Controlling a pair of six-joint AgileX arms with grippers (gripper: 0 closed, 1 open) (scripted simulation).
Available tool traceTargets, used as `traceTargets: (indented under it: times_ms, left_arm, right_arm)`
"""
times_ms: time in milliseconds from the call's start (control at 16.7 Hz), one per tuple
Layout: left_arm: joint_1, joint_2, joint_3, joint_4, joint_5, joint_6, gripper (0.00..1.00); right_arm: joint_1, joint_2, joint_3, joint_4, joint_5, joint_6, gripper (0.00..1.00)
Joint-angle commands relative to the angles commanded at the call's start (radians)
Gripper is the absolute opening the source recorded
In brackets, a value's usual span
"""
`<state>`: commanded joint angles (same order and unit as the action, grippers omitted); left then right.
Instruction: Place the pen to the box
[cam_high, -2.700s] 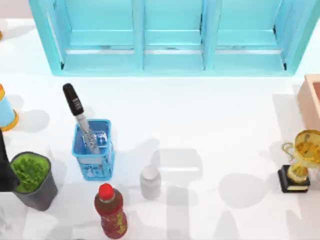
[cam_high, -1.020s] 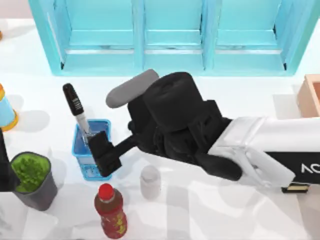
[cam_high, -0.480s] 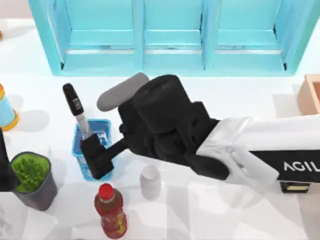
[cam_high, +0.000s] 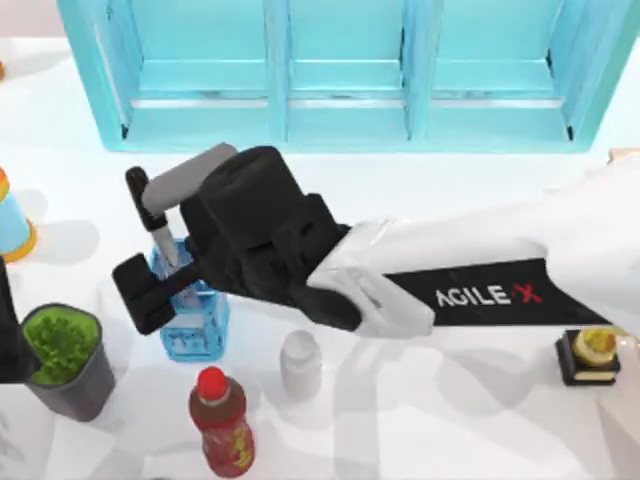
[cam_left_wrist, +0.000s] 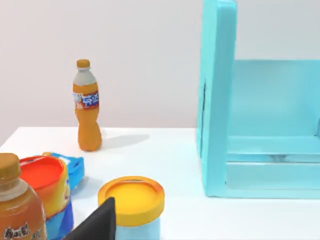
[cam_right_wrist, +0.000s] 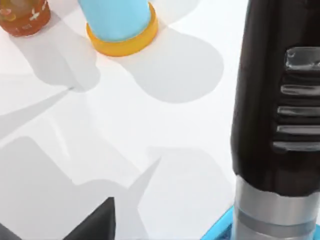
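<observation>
Reaching my right hand (cam_high: 160, 282) over the small blue mesh basket (cam_high: 192, 325) at the worktop's left, I should centre its wide-spread fingers on the upright black-capped, grey-barrelled pen (cam_high: 152, 218) standing inside before closing.

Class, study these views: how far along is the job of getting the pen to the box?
Done: the right gripper has reached across to the blue basket beside the pen. In hand: closing on the pen, which stands in the basket, not visibly gripped. Left: grasp, lift and carry it to the box at the table's right edge. The left arm is parked at the left edge.
</observation>
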<state>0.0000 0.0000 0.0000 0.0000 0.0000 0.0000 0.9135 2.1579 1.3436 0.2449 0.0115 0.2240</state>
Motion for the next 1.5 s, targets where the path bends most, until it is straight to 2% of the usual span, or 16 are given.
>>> traceTargets:
  times_ms: [420,1200,1500]
  left_arm:
    - [0.000,0.000,0.000,0.000,0.000,0.000,1.00]
    - [0.000,0.000,0.000,0.000,0.000,0.000,1.00]
    - [0.000,0.000,0.000,0.000,0.000,0.000,1.00]
  right_arm:
    - [0.019,0.068,0.057,0.010,0.012,0.009,1.00]
    - [0.019,0.068,0.057,0.010,0.012,0.009,0.02]
    - [0.019,0.068,0.057,0.010,0.012,0.009,0.00]
